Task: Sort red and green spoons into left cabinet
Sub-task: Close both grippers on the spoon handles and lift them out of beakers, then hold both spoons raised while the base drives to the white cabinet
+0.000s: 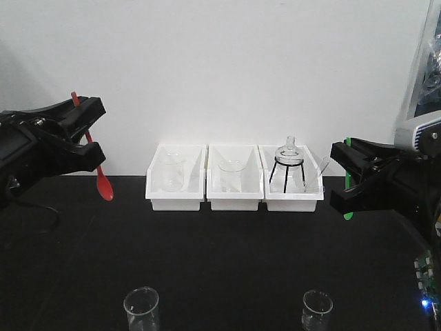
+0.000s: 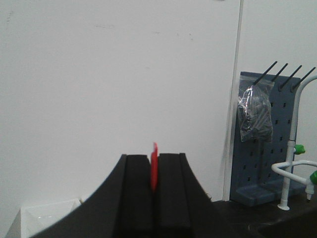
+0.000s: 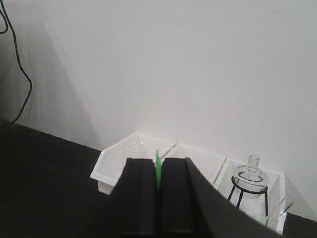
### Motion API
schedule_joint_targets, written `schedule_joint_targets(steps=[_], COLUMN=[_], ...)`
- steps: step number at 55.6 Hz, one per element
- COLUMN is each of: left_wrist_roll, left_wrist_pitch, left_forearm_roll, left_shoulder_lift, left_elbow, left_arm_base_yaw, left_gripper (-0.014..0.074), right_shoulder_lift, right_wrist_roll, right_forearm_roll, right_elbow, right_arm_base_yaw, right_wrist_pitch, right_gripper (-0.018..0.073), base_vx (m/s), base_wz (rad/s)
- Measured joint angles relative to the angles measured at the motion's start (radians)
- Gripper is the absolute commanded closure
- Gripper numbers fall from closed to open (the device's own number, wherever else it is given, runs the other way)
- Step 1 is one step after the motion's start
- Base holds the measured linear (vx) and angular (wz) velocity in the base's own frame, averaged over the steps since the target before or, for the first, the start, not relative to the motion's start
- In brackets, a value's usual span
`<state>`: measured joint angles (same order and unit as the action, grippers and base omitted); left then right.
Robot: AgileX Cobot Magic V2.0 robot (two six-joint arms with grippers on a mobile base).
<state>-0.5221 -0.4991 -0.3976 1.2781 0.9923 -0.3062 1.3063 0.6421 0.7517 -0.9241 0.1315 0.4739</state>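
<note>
Front edge of the surface (image 1: 220,262) first: left beaker (image 1: 141,308) and right beaker (image 1: 317,309), both glass, well apart. Up at the back-left corner, the left end effector (image 1: 96,132) is clamped on the red spoon (image 1: 105,186), bowl hanging down. Over by the right edge, the right end effector (image 1: 336,174) pinches the green spoon (image 1: 348,215) (only its tips peek out). Three white bins (image 1: 234,200) line the back edge.

Front cam faces 3 bins (image 1: 234,202); R wrist cam shares them.
</note>
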Motion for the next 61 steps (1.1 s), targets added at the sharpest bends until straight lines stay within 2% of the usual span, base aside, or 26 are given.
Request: schedule_joint_targets(steps=[28, 61], left_wrist_roll=[0.000, 0.000], left_wrist_pitch=[0.001, 0.001], left_forearm_roll=[0.000, -0.002], left_shoulder_lift=[0.001, 0.001], left_elbow=[0.000, 0.000], left_arm_base_yaw=[0.000, -0.001], left_gripper=[0.0603, 0.0603], right_shoulder_lift=[0.004, 0.004], right_wrist_roll=[0.000, 0.000], right_forearm_roll=[0.002, 0.002], right_elbow=[0.000, 0.000], right_arm_base_yaw=[0.000, 0.000], right_wrist_pitch=[-0.001, -0.004], right_gripper=[0.0568, 0.0568], base_vx=[-0.05, -0.22], base_wz=[-0.02, 0.03])
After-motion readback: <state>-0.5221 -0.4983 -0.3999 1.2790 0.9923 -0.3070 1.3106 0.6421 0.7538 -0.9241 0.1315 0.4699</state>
